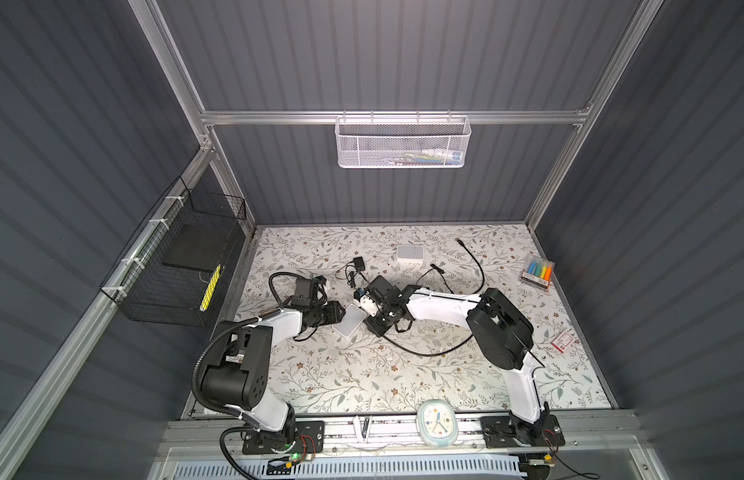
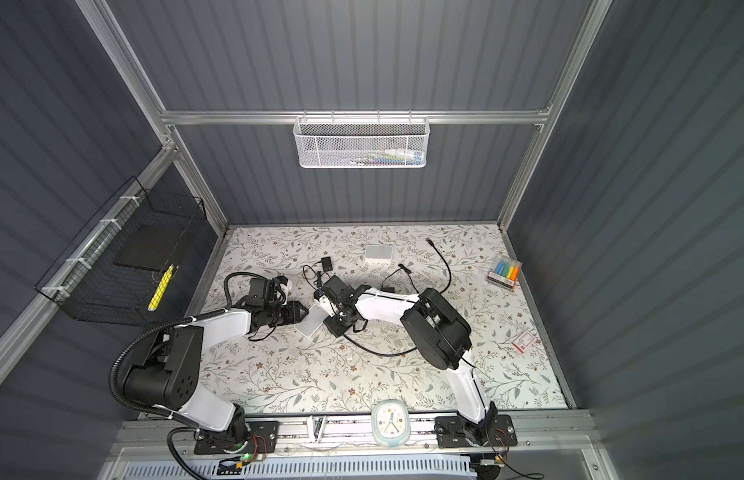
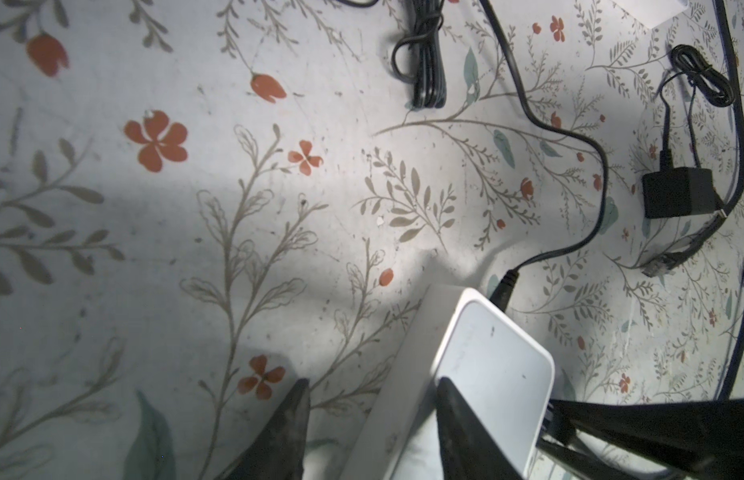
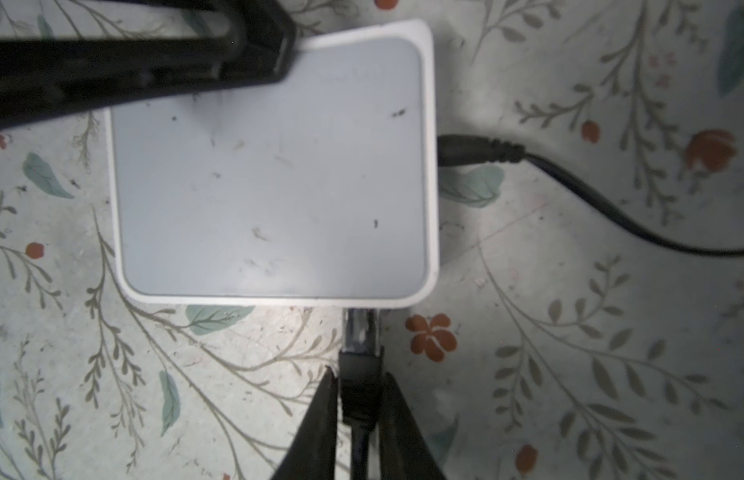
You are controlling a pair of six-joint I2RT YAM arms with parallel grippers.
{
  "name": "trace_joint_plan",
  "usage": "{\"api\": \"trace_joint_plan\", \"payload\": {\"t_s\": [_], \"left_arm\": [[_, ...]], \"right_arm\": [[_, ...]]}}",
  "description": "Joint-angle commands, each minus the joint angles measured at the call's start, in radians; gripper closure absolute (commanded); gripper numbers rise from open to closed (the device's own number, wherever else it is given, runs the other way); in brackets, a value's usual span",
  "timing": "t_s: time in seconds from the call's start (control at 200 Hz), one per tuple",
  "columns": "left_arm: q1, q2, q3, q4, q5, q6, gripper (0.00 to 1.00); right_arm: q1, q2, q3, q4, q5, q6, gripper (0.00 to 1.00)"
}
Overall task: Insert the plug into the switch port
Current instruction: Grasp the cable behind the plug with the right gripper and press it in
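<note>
Lying on the floral tabletop inside grey ribbed walls, the white switch has the left gripper clamped across one corner; the right gripper pinches the plug, whose tip meets the switch's edge.

White-shelled arms, black joints, black corrugated cable conduit

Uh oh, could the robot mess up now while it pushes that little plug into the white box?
Maybe, in two ways. The plug sits right at the edge of the white switch; if it goes in crooked, it could jam. The left gripper holds only one end of the switch, so a hard push might slide or twist it. That could also tug the black power cable already plugged into its side.
</note>
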Motion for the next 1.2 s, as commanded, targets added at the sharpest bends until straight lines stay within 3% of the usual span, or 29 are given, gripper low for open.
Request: {"api": "trace_joint_plan", "payload": {"t_s": [0.0, 0.455, 1.196], "left_arm": [[-0.009, 0.019, 0.025, -0.005, 0.025, 0.028, 0.50], [-0.024, 0.059, 0.031, 0.003, 0.070, 0.027, 0.51], [-0.033, 0.066, -0.013, 0.031, 0.113, 0.006, 0.53]], "right_arm": [[0.004, 0.021, 0.022, -0.030, -0.011, 0.002, 0.83], [0.004, 0.027, 0.053, -0.069, 0.059, 0.016, 0.98], [0.013, 0.055, 0.133, -0.098, 0.104, 0.053, 1.00]]}}
